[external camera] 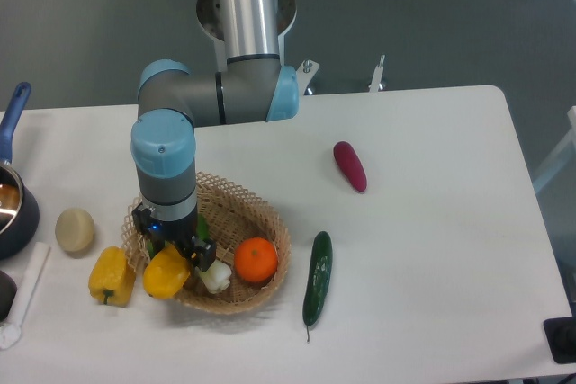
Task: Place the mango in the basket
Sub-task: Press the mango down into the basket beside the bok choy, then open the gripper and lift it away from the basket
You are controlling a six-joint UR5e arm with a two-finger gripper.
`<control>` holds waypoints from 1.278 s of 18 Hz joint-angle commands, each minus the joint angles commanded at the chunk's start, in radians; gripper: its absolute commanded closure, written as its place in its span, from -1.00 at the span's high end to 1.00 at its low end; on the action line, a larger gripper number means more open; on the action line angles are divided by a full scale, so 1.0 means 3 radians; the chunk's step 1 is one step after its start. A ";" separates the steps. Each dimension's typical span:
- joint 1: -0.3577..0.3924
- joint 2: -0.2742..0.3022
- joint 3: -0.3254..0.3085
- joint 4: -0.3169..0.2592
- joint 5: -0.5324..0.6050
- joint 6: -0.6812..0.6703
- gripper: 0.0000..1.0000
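Observation:
The mango [166, 278], smooth and yellow-orange, is held between my gripper's fingers over the front-left rim of the basket [270, 222]. My gripper [174, 256] points straight down and is shut on the mango's top. The basket is round, tan wicker, and sits left of the table's centre. Inside it lie a round orange [256, 260] and a white and green vegetable [216, 276]. The arm's wrist hides the basket's back-left part.
A lumpy yellow bell pepper [111, 277] lies just left of the basket, close to the mango. A potato [75, 229] and a dark pot [13, 209] are further left. A cucumber [317, 278] lies right of the basket, and a purple vegetable [350, 165] beyond it.

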 joint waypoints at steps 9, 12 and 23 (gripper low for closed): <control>0.0259 0.0460 -0.0036 -0.0015 0.0326 0.0082 1.00; 0.0653 0.0628 0.0051 -0.0010 0.0368 0.0255 1.00; 0.1212 0.0655 0.0813 -0.0245 0.0843 0.0883 1.00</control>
